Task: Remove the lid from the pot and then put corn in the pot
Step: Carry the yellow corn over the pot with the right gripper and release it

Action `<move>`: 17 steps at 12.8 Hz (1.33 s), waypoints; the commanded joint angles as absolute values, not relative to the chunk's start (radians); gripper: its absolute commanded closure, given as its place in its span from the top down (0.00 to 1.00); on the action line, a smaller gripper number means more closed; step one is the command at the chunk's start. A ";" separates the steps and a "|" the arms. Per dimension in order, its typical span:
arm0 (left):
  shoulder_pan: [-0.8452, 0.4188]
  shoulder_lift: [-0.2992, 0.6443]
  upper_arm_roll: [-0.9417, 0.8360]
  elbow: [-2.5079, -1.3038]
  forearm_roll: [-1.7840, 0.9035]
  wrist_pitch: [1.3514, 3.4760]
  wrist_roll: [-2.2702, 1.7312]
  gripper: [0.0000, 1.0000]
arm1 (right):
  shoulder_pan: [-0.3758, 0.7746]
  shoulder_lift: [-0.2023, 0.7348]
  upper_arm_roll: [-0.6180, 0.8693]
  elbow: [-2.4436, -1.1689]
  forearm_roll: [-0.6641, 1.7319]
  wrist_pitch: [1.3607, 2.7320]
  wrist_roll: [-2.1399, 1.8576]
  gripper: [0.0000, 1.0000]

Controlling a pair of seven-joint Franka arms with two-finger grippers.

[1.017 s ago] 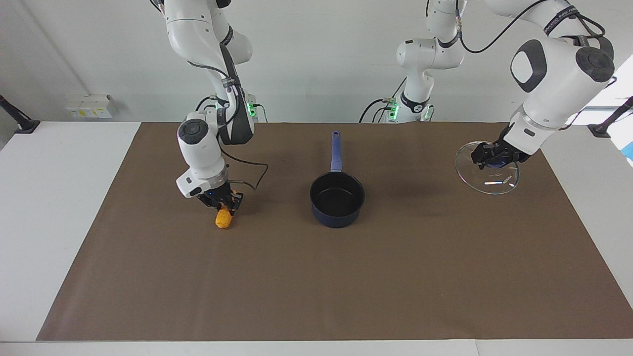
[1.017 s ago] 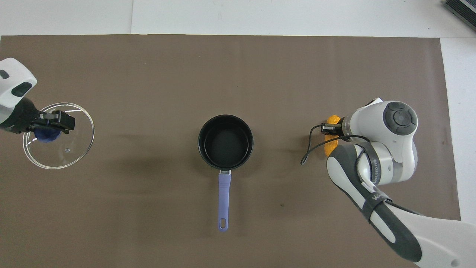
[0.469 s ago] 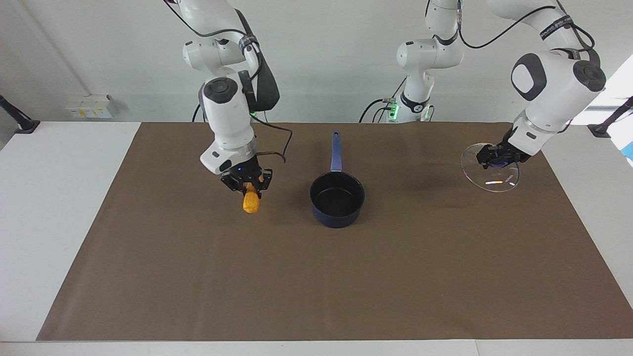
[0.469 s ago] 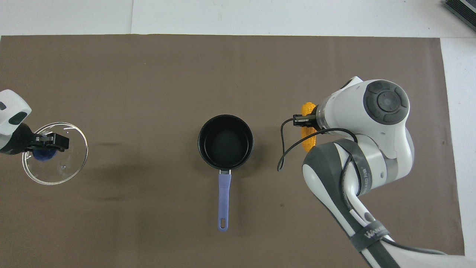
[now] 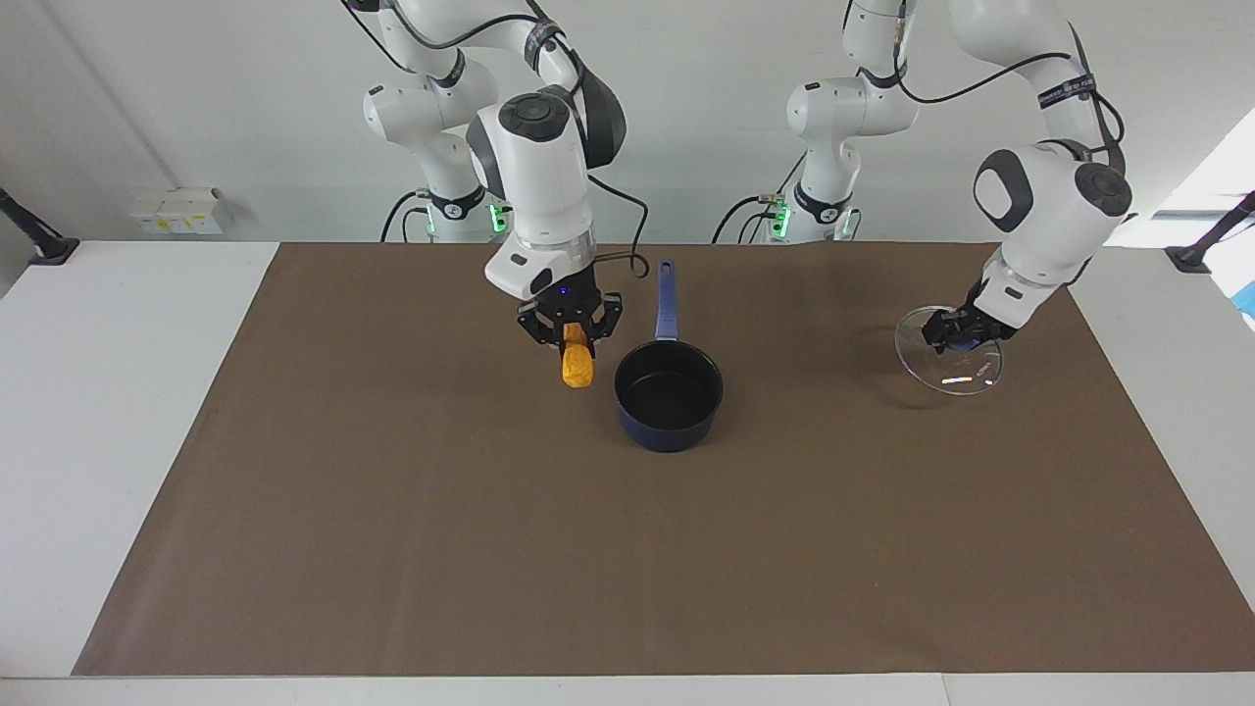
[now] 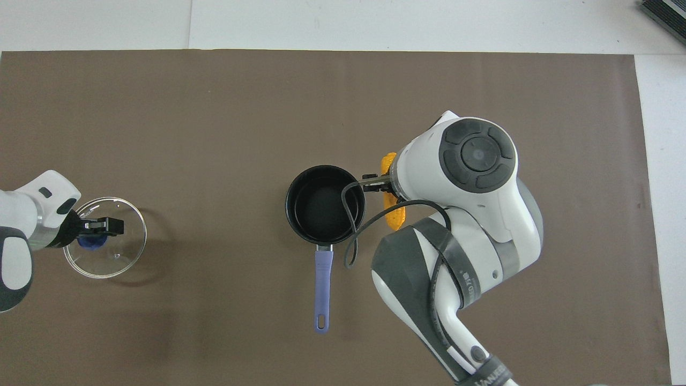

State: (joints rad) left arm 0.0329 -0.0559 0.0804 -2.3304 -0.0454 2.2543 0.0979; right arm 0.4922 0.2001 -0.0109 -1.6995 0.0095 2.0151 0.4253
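Observation:
The dark blue pot (image 5: 669,394) (image 6: 325,203) stands open at the middle of the brown mat, its long blue handle (image 5: 667,299) (image 6: 321,289) pointing toward the robots. My right gripper (image 5: 571,331) is shut on the yellow-orange corn (image 5: 577,367) (image 6: 395,214), which hangs down in the air just beside the pot, toward the right arm's end. My left gripper (image 5: 956,328) (image 6: 91,231) is shut on the blue knob of the glass lid (image 5: 949,361) (image 6: 105,244), held tilted low over the mat toward the left arm's end.
The brown mat (image 5: 627,549) covers most of the white table (image 5: 118,392). A small white box (image 5: 176,211) sits at the table's edge toward the right arm's end. The right arm's cable (image 6: 353,236) hangs over the pot's rim in the overhead view.
My right gripper has lifted the corn and carried it toward the pot, now right beside it. My left gripper has moved the lid lower and a little toward the pot.

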 commanded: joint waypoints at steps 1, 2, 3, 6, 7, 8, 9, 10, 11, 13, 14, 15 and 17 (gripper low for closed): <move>0.048 -0.112 0.072 -2.456 -0.060 2.367 0.103 0.00 | 0.541 0.328 -0.012 -1.545 0.018 1.967 0.524 0.00; 0.048 -0.107 0.072 -2.467 -0.060 2.385 0.098 0.00 | 0.560 0.345 -0.002 -1.543 0.032 1.968 0.543 0.00; 0.048 -0.103 0.072 -2.479 -0.060 2.405 0.098 0.00 | 0.586 0.362 0.003 -1.543 0.050 1.977 0.613 0.00; 0.049 -0.100 0.072 -2.502 -0.060 2.439 0.097 0.00 | 0.598 0.416 0.009 -1.542 0.054 2.011 0.731 0.00; 0.048 -0.100 0.072 -2.502 -0.060 2.439 0.097 0.00 | 0.603 0.426 0.009 -1.542 0.055 2.025 0.758 0.00; 0.049 -0.100 0.072 -2.500 -0.060 2.436 0.098 0.56 | 0.606 0.440 0.009 -1.540 0.057 2.034 0.771 0.00; 0.048 -0.098 0.072 -2.496 -0.060 2.434 0.101 1.00 | 0.606 0.454 0.009 -1.536 0.057 2.043 0.793 0.00; 0.041 -0.095 0.072 -2.491 -0.060 2.434 0.100 1.00 | 0.597 0.463 0.008 -1.532 0.058 2.061 0.814 0.00; 0.035 -0.094 0.072 -2.488 -0.060 2.431 0.101 1.00 | 0.603 0.472 0.008 -1.531 0.058 2.068 0.834 0.00; 0.031 -0.078 0.072 -2.448 -0.060 2.398 0.101 1.00 | 0.607 0.485 0.008 -1.531 0.086 2.092 0.893 0.00; 0.028 -0.077 0.071 -2.404 -0.058 2.360 0.098 1.00 | 0.606 0.486 0.008 -1.531 0.106 2.095 0.894 0.00; 0.026 -0.074 0.063 -2.355 -0.058 2.300 0.100 1.00 | 0.607 0.494 0.008 -1.531 0.106 2.097 0.897 0.00; -0.011 -0.048 0.063 -2.234 -0.055 2.170 0.109 1.00 | 0.615 0.500 0.008 -1.534 0.106 2.127 0.902 0.00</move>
State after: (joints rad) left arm 0.0235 -0.0682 0.0588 -2.3369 -0.0460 2.2769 0.0985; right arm 0.6132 0.4796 0.0034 -1.5562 0.0851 2.0982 0.8772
